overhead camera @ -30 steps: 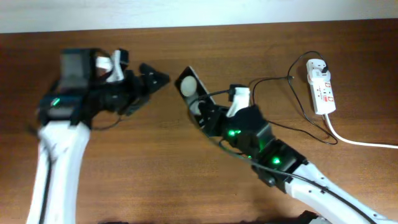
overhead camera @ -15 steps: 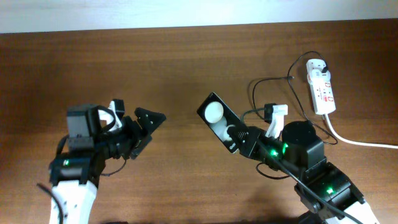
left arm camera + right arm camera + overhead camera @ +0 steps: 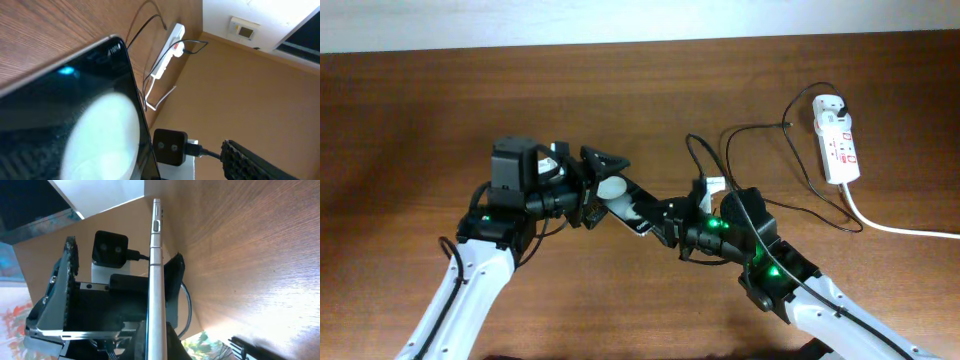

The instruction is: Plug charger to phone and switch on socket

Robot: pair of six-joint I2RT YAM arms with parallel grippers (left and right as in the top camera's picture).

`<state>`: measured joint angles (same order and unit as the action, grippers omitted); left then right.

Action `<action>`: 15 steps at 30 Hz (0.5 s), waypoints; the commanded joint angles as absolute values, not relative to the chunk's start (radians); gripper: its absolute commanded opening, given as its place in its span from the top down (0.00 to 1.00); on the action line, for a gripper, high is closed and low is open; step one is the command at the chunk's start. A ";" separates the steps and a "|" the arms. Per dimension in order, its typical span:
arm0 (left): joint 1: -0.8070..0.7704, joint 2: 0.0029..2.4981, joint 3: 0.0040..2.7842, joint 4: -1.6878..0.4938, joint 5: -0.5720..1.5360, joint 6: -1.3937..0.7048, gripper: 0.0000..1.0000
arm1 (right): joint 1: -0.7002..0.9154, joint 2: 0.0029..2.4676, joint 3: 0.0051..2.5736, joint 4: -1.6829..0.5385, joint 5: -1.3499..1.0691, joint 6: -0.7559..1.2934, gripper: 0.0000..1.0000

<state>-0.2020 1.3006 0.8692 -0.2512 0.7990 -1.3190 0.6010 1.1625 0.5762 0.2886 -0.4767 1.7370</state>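
The phone (image 3: 623, 200) is off the table, held roughly flat by my right gripper alone. My right gripper (image 3: 665, 222) is shut on its near end; its thin metal edge (image 3: 156, 265) runs up the right wrist view. My left gripper (image 3: 594, 188) is open, one finger on each side of the phone's other end, and its glossy face (image 3: 75, 115) fills the left wrist view. The charger's thin black cable (image 3: 752, 128) lies looped on the table at the right, and its black plug (image 3: 843, 104) sits in the socket (image 3: 837, 142). The socket also shows in the left wrist view (image 3: 167, 50).
The socket's thick white cord (image 3: 900, 229) runs off the right edge. The cable loops lie close behind my right arm (image 3: 775, 270). The table's back edge meets a white wall (image 3: 620, 20).
My left arm has swung right and my right gripper has carried the phone left. The two now meet at the table's middle, with my left fingers around the phone's end.
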 commanded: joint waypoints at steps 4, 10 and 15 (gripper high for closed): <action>-0.238 1.303 0.872 -0.243 0.743 -1.413 0.52 | 0.623 1.166 0.588 0.333 -0.407 1.792 0.96; -0.238 1.303 0.872 -0.244 0.745 -1.445 0.82 | 0.623 1.187 0.588 0.337 -0.357 1.924 0.96; -0.253 1.303 0.872 -0.243 0.762 -1.505 0.74 | 0.623 1.188 0.588 0.338 -0.339 1.928 0.96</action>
